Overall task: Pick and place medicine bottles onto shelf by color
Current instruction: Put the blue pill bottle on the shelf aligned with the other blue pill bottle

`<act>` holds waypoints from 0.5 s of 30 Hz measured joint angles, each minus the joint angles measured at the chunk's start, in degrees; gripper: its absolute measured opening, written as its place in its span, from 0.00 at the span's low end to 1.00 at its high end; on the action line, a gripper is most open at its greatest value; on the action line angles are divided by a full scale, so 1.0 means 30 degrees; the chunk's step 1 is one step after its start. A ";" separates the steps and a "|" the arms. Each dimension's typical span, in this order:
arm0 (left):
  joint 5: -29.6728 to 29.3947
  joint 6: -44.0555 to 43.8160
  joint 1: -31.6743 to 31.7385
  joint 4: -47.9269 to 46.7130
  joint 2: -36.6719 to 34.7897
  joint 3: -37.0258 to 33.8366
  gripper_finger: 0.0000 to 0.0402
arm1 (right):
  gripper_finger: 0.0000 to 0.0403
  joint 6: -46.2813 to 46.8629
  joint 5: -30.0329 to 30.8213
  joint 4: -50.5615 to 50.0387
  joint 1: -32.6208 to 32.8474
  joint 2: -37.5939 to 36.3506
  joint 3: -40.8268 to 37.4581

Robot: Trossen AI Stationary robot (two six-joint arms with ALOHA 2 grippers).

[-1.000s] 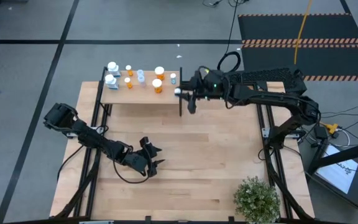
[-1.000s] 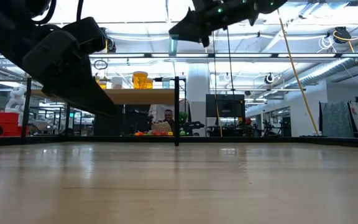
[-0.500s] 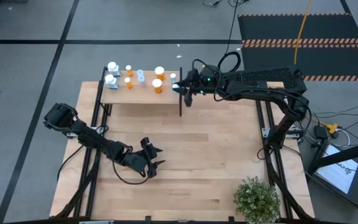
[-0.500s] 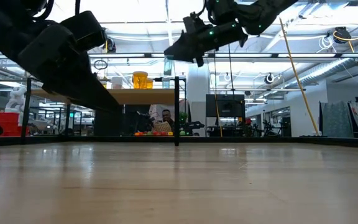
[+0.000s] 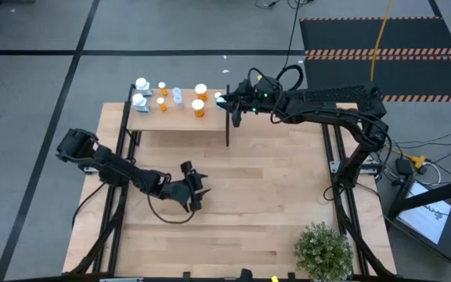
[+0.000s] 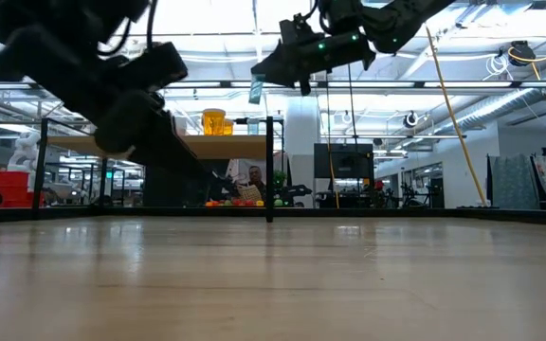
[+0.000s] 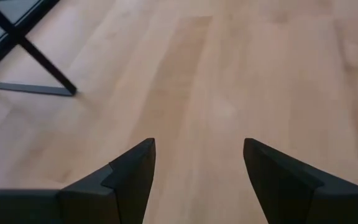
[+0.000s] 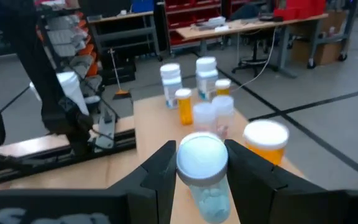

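Right gripper (image 8: 202,171) is clamped on a pale clear bottle (image 8: 202,177) with a white cap, held roughly upright between the two fingers. In the overhead view this gripper (image 5: 224,100) hangs over the shelf's (image 5: 180,119) 3 o'clock end, just by the black upright panel (image 5: 227,117). The shelf board runs lengthwise from 9 to 3 o'clock, and its free surface lies toward 9 o'clock from the carried bottle. Judged from this, the coming move is a lowering onto the board near the other clear bottles. Already standing on the shelf: white bottles (image 5: 140,93) at the 9 o'clock end, small orange bottles (image 5: 162,96) next, clear bottles (image 5: 178,97) mid-board, larger orange bottles (image 5: 200,100) next, and a small clear bottle nearest the gripper. The right arm is plainly the nearer one. Left gripper (image 7: 197,171) is spread apart and holds nothing, low over bare counter (image 5: 272,196), well apart from the shelf toward 6 o'clock.
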 joint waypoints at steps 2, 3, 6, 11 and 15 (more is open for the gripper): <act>0.0229 0.0239 0.0536 -0.0001 0.0000 0.0000 0.61 | 0.29 -0.0072 0.0000 -0.0136 -0.0120 0.0000 0.0282; 0.0409 0.0308 0.0781 0.0015 0.0000 0.0000 0.61 | 0.29 -0.0077 0.0000 -0.0121 -0.0148 -0.0007 0.0367; 0.0805 0.0467 0.1449 0.0022 0.0002 0.0000 0.61 | 0.29 -0.0069 0.0007 -0.0288 -0.0163 -0.0007 0.0388; 0.1105 0.0917 0.2283 0.0240 0.0000 0.0000 0.61 | 0.29 0.0229 -0.0078 -0.0041 -0.0051 0.1292 0.0420; 0.1112 0.0917 0.2623 0.0805 0.0000 0.0000 0.61 | 0.29 0.0418 -0.0517 -0.0180 -0.0054 0.2112 0.0621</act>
